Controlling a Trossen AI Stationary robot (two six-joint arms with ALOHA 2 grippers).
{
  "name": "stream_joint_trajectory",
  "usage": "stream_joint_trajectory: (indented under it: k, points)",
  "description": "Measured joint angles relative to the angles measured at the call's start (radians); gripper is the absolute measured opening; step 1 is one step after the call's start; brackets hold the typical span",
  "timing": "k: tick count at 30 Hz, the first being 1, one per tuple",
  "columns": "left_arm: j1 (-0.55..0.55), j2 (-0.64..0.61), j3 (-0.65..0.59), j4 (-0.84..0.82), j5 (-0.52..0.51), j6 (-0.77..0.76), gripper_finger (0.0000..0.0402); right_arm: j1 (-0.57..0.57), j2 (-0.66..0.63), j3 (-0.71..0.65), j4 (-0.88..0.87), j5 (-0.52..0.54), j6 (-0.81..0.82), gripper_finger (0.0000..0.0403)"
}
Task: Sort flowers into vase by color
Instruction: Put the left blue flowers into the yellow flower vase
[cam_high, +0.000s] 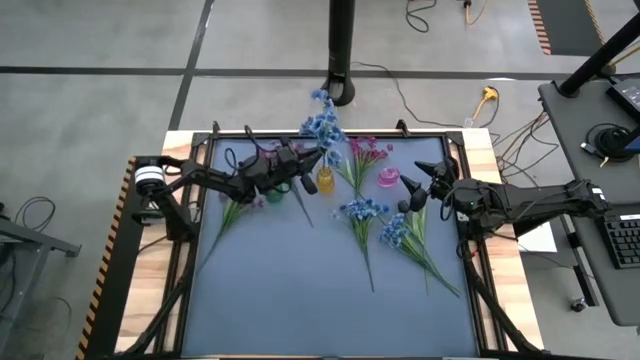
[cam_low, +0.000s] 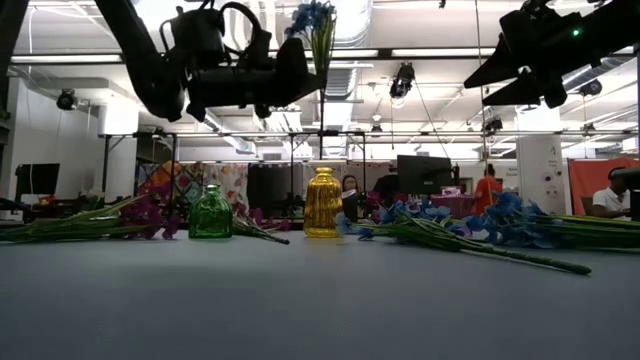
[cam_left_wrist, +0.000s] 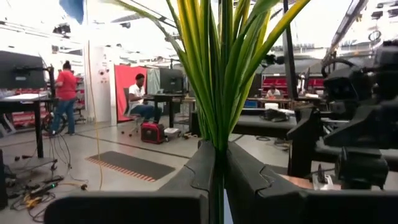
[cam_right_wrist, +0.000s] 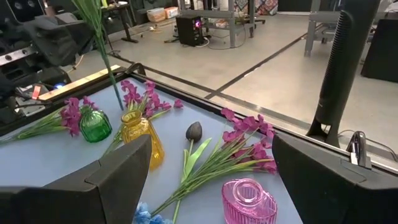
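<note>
High view: left gripper (cam_high: 318, 158), clamped on a blue flower sprig (cam_high: 322, 122), is needing a plumb stem to enter the yellow vase (cam_high: 325, 181); right gripper (cam_high: 421, 181) is waiting, fingers apart.

The green vase (cam_right_wrist: 95, 124), yellow vase (cam_right_wrist: 140, 138) and pink vase (cam_right_wrist: 249, 201) look like glossy ribbed glass. The surface (cam_high: 300, 290) is smooth, matt grey-blue with bare wood edging (cam_high: 150, 275); the flowers (cam_right_wrist: 245, 138) look like plastic and cloth.

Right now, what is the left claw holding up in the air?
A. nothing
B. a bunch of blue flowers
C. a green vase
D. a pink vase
B: the left claw is shut on the green stems of the blue flowers, lifted high above the yellow vase.
</note>
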Motion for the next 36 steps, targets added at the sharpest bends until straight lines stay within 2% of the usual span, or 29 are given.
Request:
stream_joint_trajectory:
  k: [6,17,28,36]
  points:
    - [0.021,0.000,-0.001,0.000,0.042,0.010,0.0006,0.000,0.000,0.000,0.002,0.000,0.000,0.0325]
    - [0.022,0.000,0.001,0.001,0.046,-0.010,0.0006,0.000,0.000,0.000,0.019,0.001,-0.003,0.0325]
    - [0.022,0.142,0.002,0.216,0.045,-0.037,0.0006,0.000,0.000,0.000,0.018,0.001,-0.004,0.0325]
    - [0.022,0.171,0.002,0.229,0.044,-0.045,0.0006,0.000,0.000,0.000,0.017,0.000,-0.013,0.0325]
